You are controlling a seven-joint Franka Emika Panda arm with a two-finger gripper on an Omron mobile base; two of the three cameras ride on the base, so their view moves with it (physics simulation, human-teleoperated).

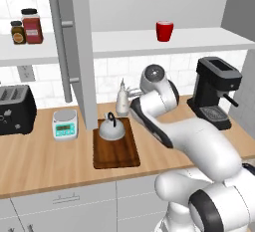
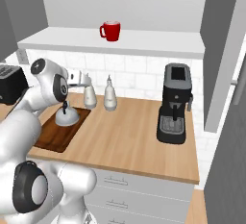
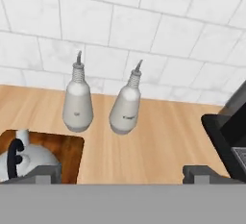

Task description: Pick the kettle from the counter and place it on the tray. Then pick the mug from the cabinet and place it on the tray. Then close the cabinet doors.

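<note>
The silver-grey kettle (image 1: 111, 129) (image 2: 66, 116) sits upright on the far end of the dark-brown tray (image 1: 118, 156) (image 2: 50, 140) on the wooden counter (image 1: 45, 161). My gripper (image 2: 82, 80) (image 3: 122, 174) hovers above and behind the kettle, pointing toward the tiled wall, open with nothing between its fingers. In the hand view the kettle (image 3: 21, 158) lies at the lower left, apart from the fingers. The red mug (image 1: 164, 31) (image 2: 111, 31) stands on the white shelf of the cabinet (image 1: 199, 39). Both cabinet doors (image 1: 74, 52) (image 2: 221, 50) stand open.
Two white bottles (image 3: 77, 100) (image 3: 126, 107) stand against the wall just ahead of the gripper. A black coffee machine (image 2: 174, 104) is at the right, a white-and-teal scale (image 1: 65, 124) and toaster (image 1: 15, 109) at the left. Jars (image 1: 27, 27) sit on the left shelf.
</note>
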